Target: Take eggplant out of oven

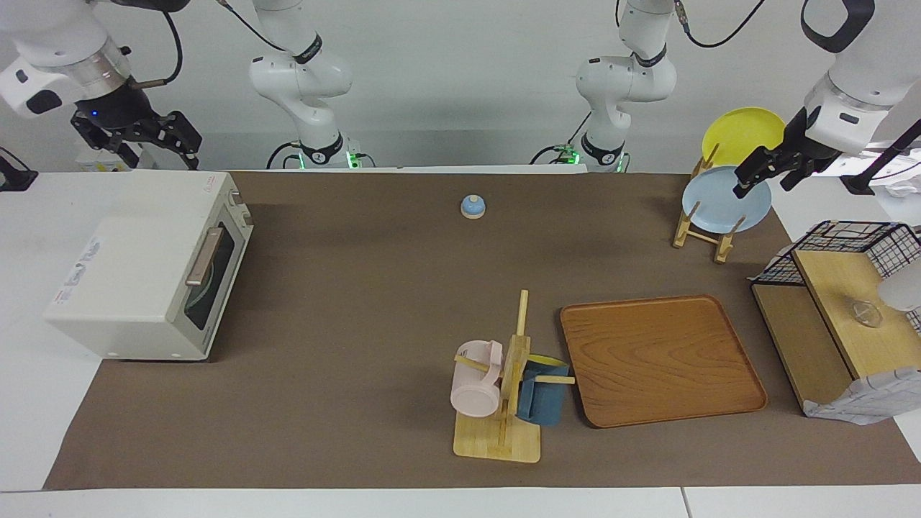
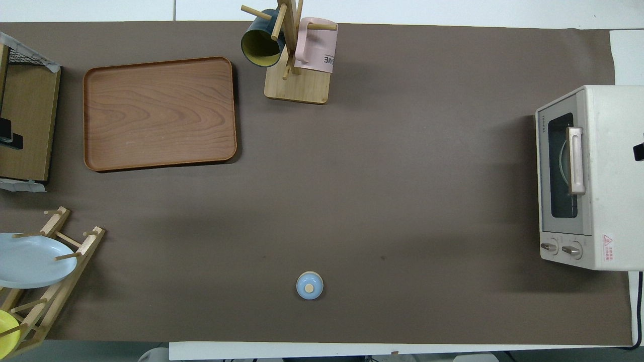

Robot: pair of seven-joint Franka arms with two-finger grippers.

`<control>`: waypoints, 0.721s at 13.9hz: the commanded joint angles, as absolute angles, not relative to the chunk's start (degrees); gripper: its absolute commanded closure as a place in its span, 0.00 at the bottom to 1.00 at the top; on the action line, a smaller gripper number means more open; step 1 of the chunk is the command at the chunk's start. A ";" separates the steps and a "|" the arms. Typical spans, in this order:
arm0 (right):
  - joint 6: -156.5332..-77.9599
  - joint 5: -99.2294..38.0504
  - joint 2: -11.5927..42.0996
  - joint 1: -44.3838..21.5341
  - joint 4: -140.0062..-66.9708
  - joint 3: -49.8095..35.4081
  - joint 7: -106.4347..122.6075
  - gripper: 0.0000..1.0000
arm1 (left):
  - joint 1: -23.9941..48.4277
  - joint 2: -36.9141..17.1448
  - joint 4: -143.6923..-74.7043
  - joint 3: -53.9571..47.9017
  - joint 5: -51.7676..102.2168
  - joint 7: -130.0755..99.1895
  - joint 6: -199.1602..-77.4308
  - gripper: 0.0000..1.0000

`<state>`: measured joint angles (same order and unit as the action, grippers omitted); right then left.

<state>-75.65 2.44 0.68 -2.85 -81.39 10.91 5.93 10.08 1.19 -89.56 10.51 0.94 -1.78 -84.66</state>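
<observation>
Matt brown cloth covers the tabletop [image 1: 345, 302]; smooth off-white oven [image 1: 137, 266] shows dark glossy glass; the rectangular wooden tray [image 1: 658, 360] gleams, grain clear; pale wooden mug rack [image 1: 504, 424] looks matt.

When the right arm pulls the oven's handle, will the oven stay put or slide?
It will probably stay put. The oven is a broad, boxy appliance sitting flat, so it looks heavy and unlikely to tip. It rests on brown table cloth, which may grip it or may bunch, so pull the bar handle gently. The door looks shut.
</observation>
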 commanded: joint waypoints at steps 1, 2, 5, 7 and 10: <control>-74.71 1.58 0.79 -3.16 -80.60 11.25 6.68 0.00 | 9.93 0.53 -87.72 10.63 1.58 0.09 -82.79 0.00; -74.79 1.15 0.88 -2.73 -80.68 11.34 6.85 0.00 | 9.93 0.61 -87.80 10.55 1.23 0.09 -82.79 0.00; -76.19 1.14 0.62 -1.76 -81.64 10.63 6.59 0.00 | 10.02 1.40 -89.64 10.55 1.23 -0.35 -82.70 0.00; -78.64 0.97 -0.44 -1.84 -84.27 10.55 8.16 0.03 | 9.15 2.02 -90.17 10.72 1.14 -0.35 -82.53 0.00; -90.85 1.14 -5.09 -2.02 -96.91 9.50 9.58 0.89 | 9.05 2.02 -90.18 11.34 1.14 -0.35 -82.62 0.00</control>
<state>-84.50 2.32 -0.65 -2.59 -87.52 10.59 8.17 9.34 1.23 -89.58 11.07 0.95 -0.91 -83.46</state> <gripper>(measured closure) 0.110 0.000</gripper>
